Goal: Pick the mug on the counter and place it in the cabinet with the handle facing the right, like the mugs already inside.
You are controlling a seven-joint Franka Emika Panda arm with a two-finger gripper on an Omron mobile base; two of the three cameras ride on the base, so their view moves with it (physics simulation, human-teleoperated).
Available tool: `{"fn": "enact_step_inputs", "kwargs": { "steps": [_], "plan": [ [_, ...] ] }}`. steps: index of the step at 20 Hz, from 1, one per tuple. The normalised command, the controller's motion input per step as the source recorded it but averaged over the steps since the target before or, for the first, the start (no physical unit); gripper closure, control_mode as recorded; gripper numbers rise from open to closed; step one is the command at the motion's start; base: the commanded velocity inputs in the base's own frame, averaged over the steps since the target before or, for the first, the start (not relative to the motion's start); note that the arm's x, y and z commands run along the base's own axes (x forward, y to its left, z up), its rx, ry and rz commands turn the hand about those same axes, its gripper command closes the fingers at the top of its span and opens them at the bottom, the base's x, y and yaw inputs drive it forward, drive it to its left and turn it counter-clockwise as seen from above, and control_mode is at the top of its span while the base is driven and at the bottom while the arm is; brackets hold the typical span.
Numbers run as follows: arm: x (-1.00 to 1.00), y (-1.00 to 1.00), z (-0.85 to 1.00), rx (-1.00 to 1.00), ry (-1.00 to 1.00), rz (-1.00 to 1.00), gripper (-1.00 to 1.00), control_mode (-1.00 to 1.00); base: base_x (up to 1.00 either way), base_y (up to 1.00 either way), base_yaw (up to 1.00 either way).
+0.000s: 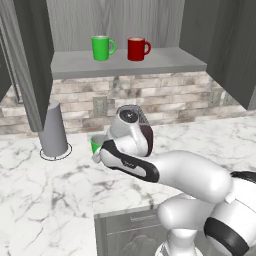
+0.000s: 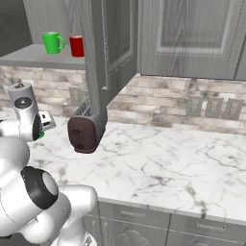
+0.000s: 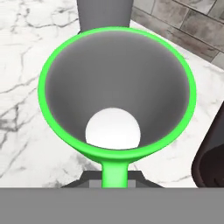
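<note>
Green and glossy, the mug (image 3: 117, 92) sits directly beneath the hand camera on the counter (image 3: 26, 65), its handle (image 3: 114, 174) pointing toward the claw, near a grey canister (image 1: 53, 131). It looks light, rigid and slippery; the handle seems the best hold. Whether the claw is released or clenched, I cannot tell.
</note>
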Motion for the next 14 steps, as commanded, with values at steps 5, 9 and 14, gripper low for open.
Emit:
{"fn": "enact_step_inputs", "kwargs": {
  "steps": [5, 9, 14],
  "plan": [
    [0.0, -0.05, 0.28, -0.03, 0.03, 0.19, 1.0, -1.0, 0.0, 0.0, 0.0],
    [0.0, -0.1, 0.27, 0.0, 0.0, 0.17, 1.0, -1.0, 0.0, 0.0, 0.0],
    [0.0, -0.09, 0.29, -0.01, 0.0, 0.16, 1.0, -1.0, 0.0, 0.0, 0.0]
  ]
}}
